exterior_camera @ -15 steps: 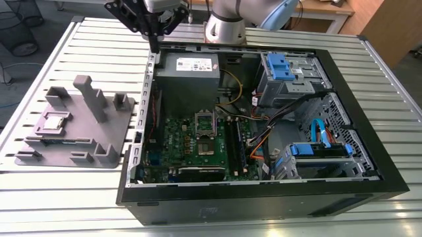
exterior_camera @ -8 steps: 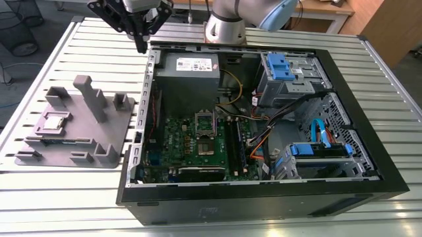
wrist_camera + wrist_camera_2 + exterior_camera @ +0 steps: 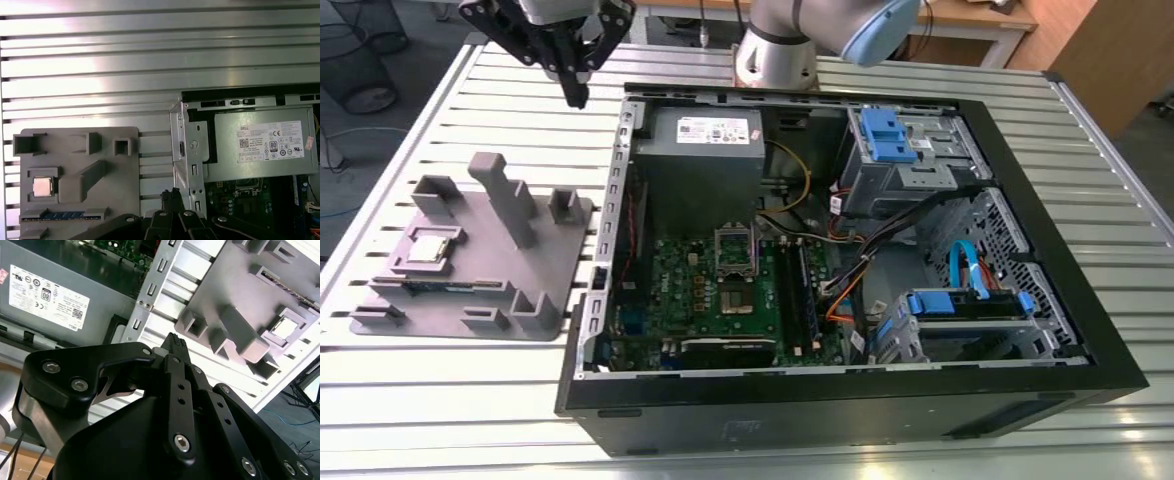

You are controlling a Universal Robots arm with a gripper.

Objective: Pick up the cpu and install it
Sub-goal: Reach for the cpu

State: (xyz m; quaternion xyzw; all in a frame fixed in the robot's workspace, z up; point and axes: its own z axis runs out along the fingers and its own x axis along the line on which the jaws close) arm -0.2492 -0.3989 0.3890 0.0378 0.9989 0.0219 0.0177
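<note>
Silver-grey metal cpu (image 3: 430,247), which I judge light, stiff, slick-topped and fragile, sits in the grey tray (image 3: 560,262) well apart from my empty, closed-together claw (image 3: 574,95); grip its opposite edges.

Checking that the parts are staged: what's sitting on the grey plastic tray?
The cpu lies flat in a square recess of the tray, shiny top up; a blue strip sits in a slot nearby. The cpu's underside is hidden.

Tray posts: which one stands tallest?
The long central post, rising well above the short blocks around it on the grey tray; the cpu lies beside it, toward the exterior view's left.
</note>
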